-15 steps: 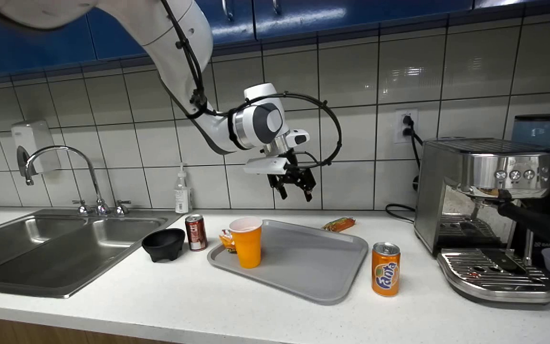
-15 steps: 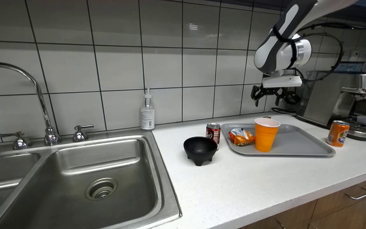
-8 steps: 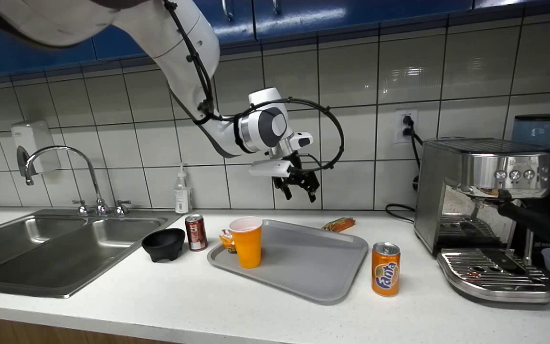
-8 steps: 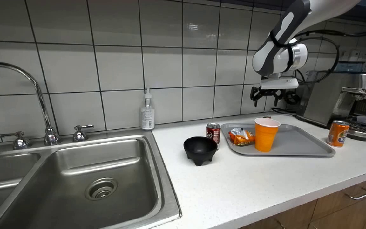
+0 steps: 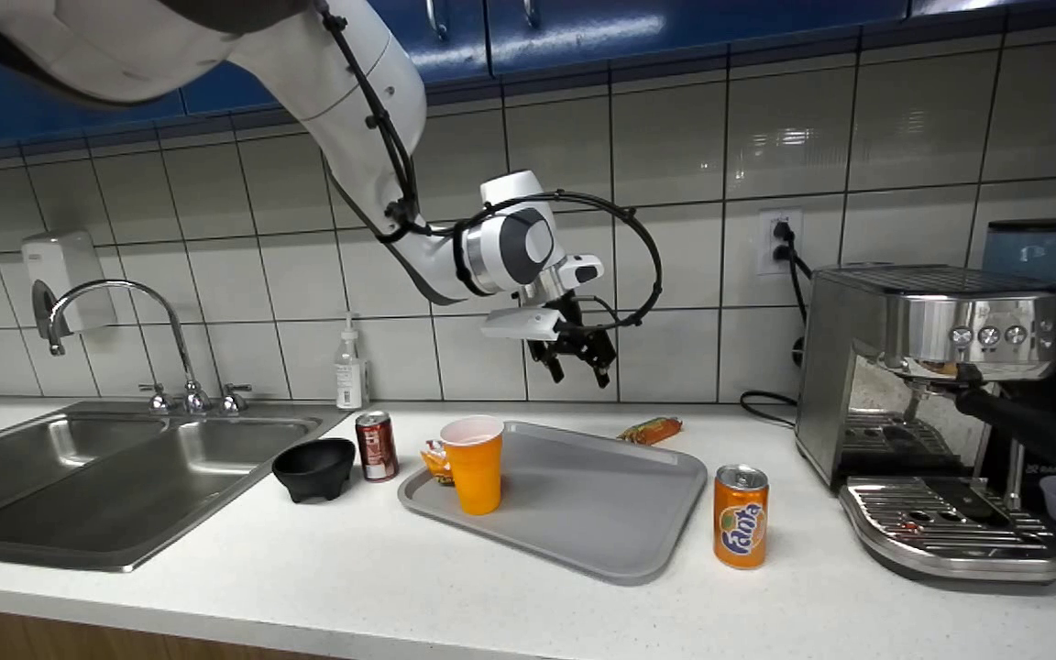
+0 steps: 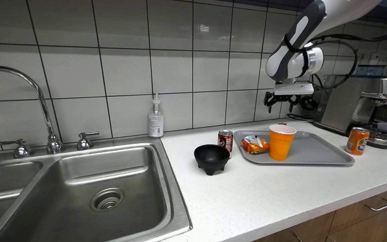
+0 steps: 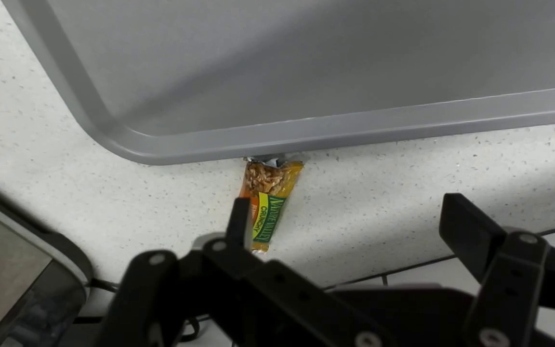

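Our hand (image 7: 346, 206) is spread wide w/ nothing in it, higher than the snack bar (image 7: 270, 212). That's prob. light, slick & crumbly; we'd hold its middle softly.

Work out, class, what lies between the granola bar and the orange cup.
Only the gray tray: in an exterior view, its rim runs past the end of the granola bar, then bare tray stretches to the orange cup.
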`<state>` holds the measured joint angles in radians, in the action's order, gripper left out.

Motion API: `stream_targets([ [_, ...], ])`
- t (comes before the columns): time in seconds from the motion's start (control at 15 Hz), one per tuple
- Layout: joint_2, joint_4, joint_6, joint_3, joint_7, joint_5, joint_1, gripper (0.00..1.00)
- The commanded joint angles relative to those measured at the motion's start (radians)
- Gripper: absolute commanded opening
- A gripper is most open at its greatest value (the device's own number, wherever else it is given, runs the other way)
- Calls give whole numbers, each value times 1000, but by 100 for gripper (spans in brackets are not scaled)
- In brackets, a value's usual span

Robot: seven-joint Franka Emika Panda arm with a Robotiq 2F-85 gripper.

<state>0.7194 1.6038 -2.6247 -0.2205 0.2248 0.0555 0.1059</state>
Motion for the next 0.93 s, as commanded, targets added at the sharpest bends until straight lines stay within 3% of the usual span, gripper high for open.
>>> stream_targets([
  [0.0, 22, -51, 38, -1, 14, -14, 4, 100],
  [0.87, 24, -48, 54, 7, -1, -31, 22, 100],
])
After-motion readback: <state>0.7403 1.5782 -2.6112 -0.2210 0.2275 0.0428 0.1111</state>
